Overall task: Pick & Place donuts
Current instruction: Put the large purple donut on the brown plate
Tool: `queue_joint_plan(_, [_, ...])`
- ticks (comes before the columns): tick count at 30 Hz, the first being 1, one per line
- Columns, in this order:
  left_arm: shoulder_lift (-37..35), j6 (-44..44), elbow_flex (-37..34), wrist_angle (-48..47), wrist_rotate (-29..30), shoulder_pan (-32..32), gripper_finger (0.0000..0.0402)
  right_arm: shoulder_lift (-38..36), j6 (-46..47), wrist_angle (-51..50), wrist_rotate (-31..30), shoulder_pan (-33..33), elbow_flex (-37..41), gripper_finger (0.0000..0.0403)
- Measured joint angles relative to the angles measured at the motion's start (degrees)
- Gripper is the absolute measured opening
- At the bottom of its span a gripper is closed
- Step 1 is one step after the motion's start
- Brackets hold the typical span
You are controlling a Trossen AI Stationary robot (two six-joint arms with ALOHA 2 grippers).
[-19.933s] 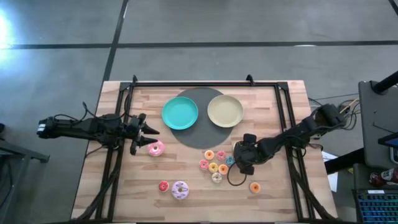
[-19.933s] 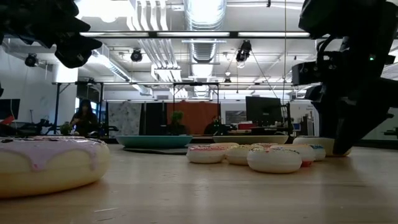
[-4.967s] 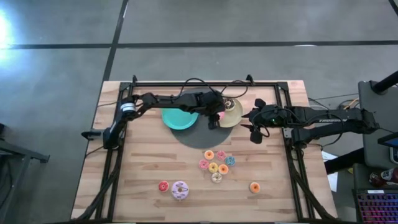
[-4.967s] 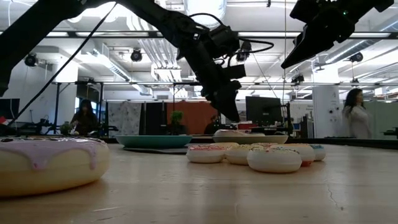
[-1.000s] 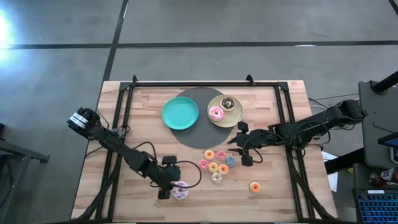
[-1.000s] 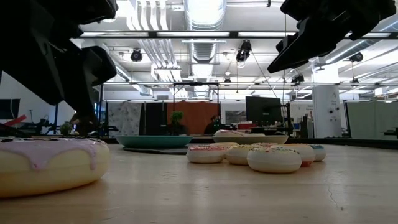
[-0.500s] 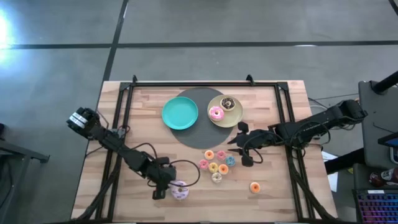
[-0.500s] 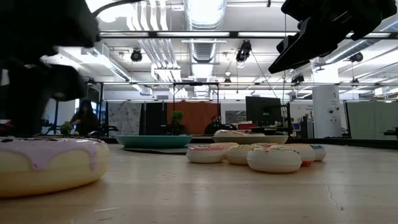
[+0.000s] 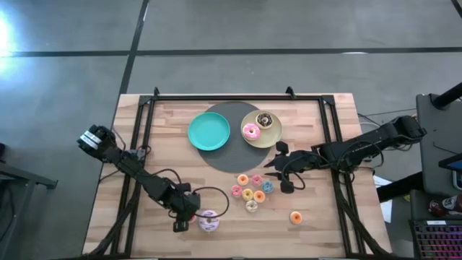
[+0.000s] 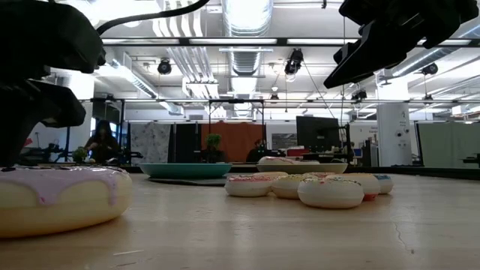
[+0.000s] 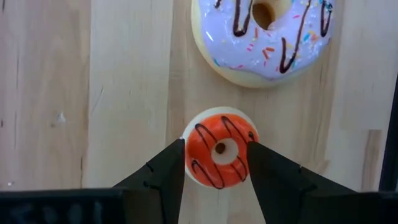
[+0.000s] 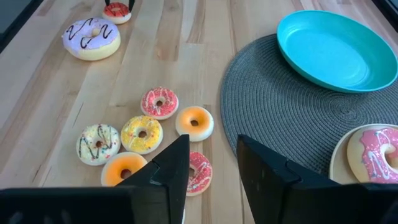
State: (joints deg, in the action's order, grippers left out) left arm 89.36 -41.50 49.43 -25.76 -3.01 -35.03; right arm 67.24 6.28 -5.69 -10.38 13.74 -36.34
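Red-orange, with dark chocolate stripes, a tiny donut (image 11: pixel 219 156) sits on the wooden table (image 9: pixel 144 173) between the two fingers of the left gripper (image 9: pixel 180 217), which is spread around it with a finger close on each side. Just beside it lies the large lilac donut (image 9: pixel 208 220), in the lower left of the high view. Half a second ago this gripper was slightly farther right, right against the lilac donut; it has since slid a little left, over the small red one.

Seven tiny donuts (image 9: pixel 251 189) cluster in the lower middle of the high view, and a lone orange donut (image 9: pixel 295 217) lies apart at the lower right. None of these has moved.

Above the cluster's right edge, the right gripper (image 9: pixel 276 170) hovers with its fingers parted and nothing between them, unchanged.

A dark round mat (image 9: pixel 225 160) in the upper middle holds two plates. The teal plate (image 9: pixel 208 132) is empty. The beige plate (image 9: pixel 268 136) carries the large pink donut (image 9: pixel 250 131) and the chocolate-brown donut (image 9: pixel 264 119), side by side.
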Motion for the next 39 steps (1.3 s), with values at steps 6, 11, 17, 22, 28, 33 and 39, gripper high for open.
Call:
queue_joint_plan(6, [-0.8, 2.0, 0.0, 1.5, 0.5, 0.2, 0.0147, 0.0, 0.0, 0.0, 0.0, 0.0, 0.0, 0.0123])
queue_joint_plan(11, [-1.9, 6.0, 0.0, 8.1, 2.7, 0.8, 0.0147, 0.0, 0.0, 0.1, 0.0, 0.0, 0.0, 0.0123])
queue_joint_plan(17, [-0.4, 8.8, -0.1, 11.0, 2.8, 2.7, 0.0147, 0.0, 0.3, 0.1, 0.0, 0.0, 0.0, 0.0123])
queue_joint_plan(22, [1.3, 11.4, -0.1, 14.6, 3.2, 4.6, 0.0147, 0.0, 0.3, 0.1, 0.0, 0.0, 0.0, 0.0123])
queue_joint_plan(28, [2.6, 13.9, -0.1, 16.0, 2.6, 5.7, 0.0147, 0.0, 0.2, 0.1, 0.0, 0.0, 0.0, 0.0123])
queue_joint_plan(33, [3.9, 14.7, -0.1, 18.8, 0.5, 5.9, 0.0147, 0.0, -0.1, 0.0, 0.0, 0.0, 0.0, 0.0123])
queue_joint_plan(39, [5.0, 14.9, 0.0, 20.9, -1.0, 6.2, 0.0147, 0.0, -0.2, 0.0, 0.0, 0.0, 0.0, 0.0123])
